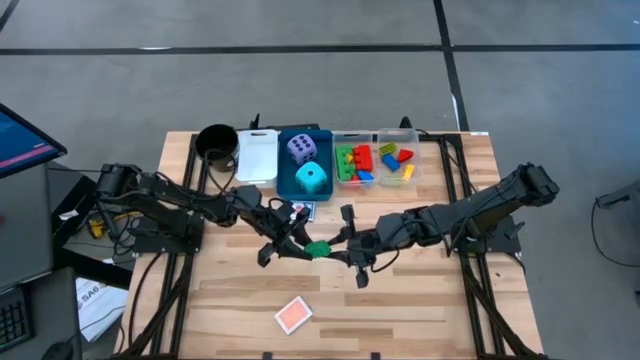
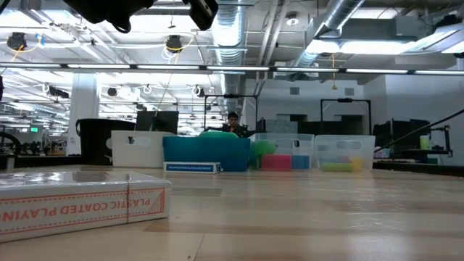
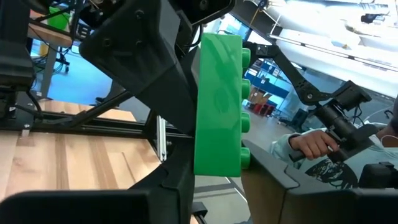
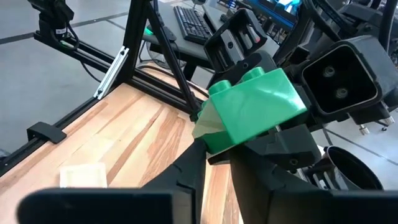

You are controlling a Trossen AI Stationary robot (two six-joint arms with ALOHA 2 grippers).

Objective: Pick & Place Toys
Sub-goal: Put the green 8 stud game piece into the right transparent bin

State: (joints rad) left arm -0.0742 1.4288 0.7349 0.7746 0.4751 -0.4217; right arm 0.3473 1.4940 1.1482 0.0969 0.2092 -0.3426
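Two dark arms meet above the middle of a pale wooden table (image 1: 420, 300). The left gripper (image 1: 300, 245) and right gripper (image 1: 338, 250) both clench one glossy green studded brick (image 1: 317, 248) between them — fingers cover only its ends. Its long axis runs between the grippers. Far behind, bins hold two soft dice (image 1: 305, 165) and smaller bricks (image 1: 375, 162).

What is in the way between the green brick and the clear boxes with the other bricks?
Nothing visible. The green brick is held up over the table middle by the left tool and right tool. The clear boxes sit at the far edge, with mostly bare wood between.
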